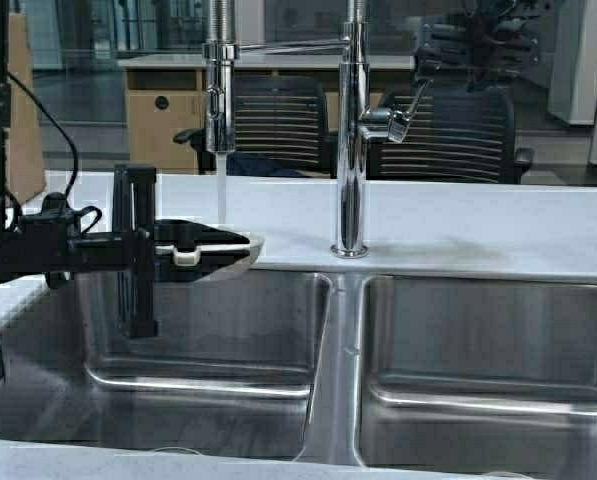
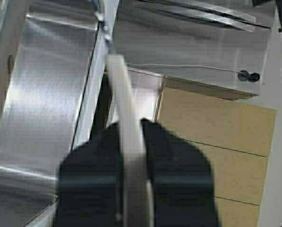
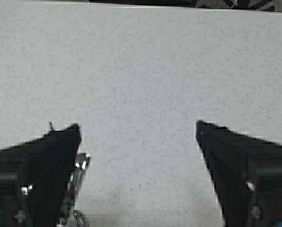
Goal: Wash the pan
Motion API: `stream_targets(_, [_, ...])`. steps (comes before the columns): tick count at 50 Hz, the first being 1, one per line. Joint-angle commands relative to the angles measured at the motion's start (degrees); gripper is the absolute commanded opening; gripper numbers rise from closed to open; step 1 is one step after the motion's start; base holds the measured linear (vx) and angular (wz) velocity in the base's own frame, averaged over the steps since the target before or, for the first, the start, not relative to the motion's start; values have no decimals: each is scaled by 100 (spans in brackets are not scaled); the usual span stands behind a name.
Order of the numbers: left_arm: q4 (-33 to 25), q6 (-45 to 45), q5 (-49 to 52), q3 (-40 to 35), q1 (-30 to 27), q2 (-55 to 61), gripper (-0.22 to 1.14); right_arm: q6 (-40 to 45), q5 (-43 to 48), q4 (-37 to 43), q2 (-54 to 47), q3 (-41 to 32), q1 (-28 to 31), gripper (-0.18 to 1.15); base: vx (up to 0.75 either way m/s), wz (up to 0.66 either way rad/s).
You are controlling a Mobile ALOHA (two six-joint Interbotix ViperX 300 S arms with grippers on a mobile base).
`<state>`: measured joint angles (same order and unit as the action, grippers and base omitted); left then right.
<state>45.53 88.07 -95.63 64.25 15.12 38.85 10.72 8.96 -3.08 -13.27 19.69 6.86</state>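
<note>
Gripping pan, left pincer, under water

my black fingers pinch the cream-white pan — steel-grey sink, pale speckled counter.

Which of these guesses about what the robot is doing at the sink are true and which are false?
1. Water is running from the faucet. True: a stream falls onto the pan.
2. The left gripper holds the pan by its handle. True: the left wrist view shows the fingers clamped on the white handle.
3. The pan lies on the bottom of the right basin. False: it is held up over the left basin, near the back edge.
4. The right gripper grips a sponge. False: it is open over the pale countertop, holding nothing.
5. The pan is large and black. False: it is small and cream-white.
</note>
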Motion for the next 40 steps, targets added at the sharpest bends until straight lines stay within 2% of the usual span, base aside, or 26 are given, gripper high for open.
stream_targets(1, [62,-141,-132,-18,9,-193,2,-26,62,18,712,88,-281,104,0,0])
stream_targets(12, [79,-149,-193,-26,9,-193,2,-35,185,35,1046,598,-483,102,0,0])
stream_targets(16, [79,-176,-193,-35,9,-193,2,-9,193,18,835,694,-475,94,0,-1])
stream_targets(20, [79,-176,-211,-53,9,-185,2,9,193,35,580,624,-334,72,0,-1])
stream_targets(27, [88,-176,-211,-53,9,-185,2,0,185,18,229,396,70,6,0,0])
stream_targets(29, [79,-176,-211,-62,9,-185,2,0,202,35,132,281,193,-7,0,0])
stream_targets(31, [79,-185,-211,-62,9,-185,2,0,211,18,18,123,308,-9,0,0])
stream_targets(37, [79,-185,-211,-88,9,-158,2,-35,202,9,-229,-281,659,9,0,0])
stream_targets(40, [88,-185,-211,-88,9,-149,2,-26,176,9,-264,-422,817,9,0,0])
